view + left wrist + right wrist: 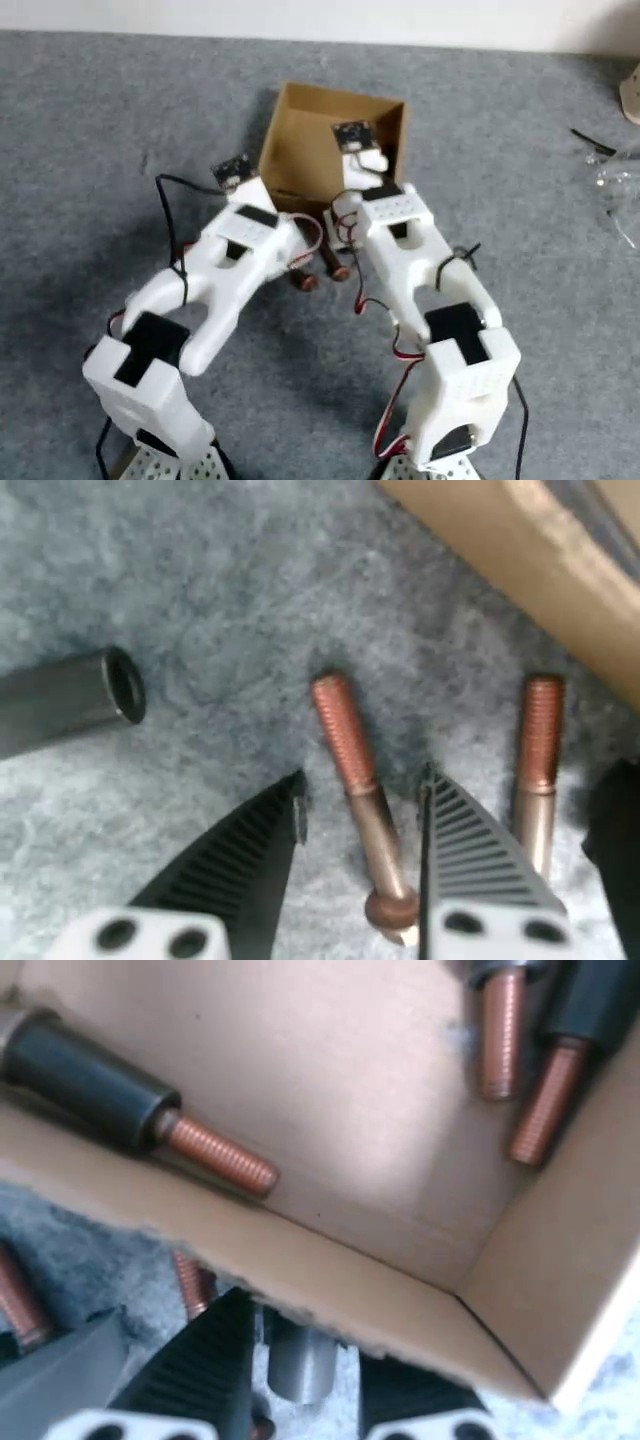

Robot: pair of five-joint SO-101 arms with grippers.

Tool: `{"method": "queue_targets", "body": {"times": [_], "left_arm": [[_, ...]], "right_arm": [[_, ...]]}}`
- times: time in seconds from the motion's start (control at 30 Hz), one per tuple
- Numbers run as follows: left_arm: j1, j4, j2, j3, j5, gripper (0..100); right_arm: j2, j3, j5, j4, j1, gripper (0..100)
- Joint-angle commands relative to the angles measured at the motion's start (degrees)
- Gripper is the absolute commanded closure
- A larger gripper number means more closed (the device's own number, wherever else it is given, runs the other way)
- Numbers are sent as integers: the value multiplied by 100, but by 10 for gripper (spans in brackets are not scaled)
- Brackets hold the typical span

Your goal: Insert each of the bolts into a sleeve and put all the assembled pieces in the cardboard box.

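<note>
Cardboard box (330,1290), from the right wrist, holds three assembled pieces (90,1080). Right hand (305,1345) grips a grey sleeve (300,1370); open left hand (362,788) straddles a bolt (340,730) at the box's six o'clock.

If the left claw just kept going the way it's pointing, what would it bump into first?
Probably the bolt lying between the left gripper's open jaws, then the carpet; depth is unclear.

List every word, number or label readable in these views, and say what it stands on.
None can be read.
The cardboard box, the bolts and the sleeve show no print.
Any marks on the small circuit boards beside the box are too small to make out.
</note>
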Motion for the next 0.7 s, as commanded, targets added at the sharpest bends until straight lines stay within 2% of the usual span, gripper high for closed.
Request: {"method": "queue_targets", "body": {"times": [0.0, 0.07, 0.13, 0.23, 0.4, 0.6, 0.67], "left_arm": [[136, 18, 92, -163, 9, 890], [136, 18, 92, -171, -35, 1000], [136, 26, 75, -171, -158, 973], [136, 53, -75, -110, -193, 992], [127, 510, -418, -145, -202, 996], [101, 1345, -1490, -119, -220, 996], [57, 1574, -1815, -119, -501, 996]], "right_arm": [[-382, -66, -9, -347, 101, 995], [-382, -66, -9, -347, 101, 995], [-382, -66, -9, -347, 101, 995], [-382, -66, -9, -347, 101, 995], [-382, -66, -9, -347, 101, 995], [-382, -66, -9, -347, 101, 995], [-391, -66, -9, -347, 101, 995]]}}
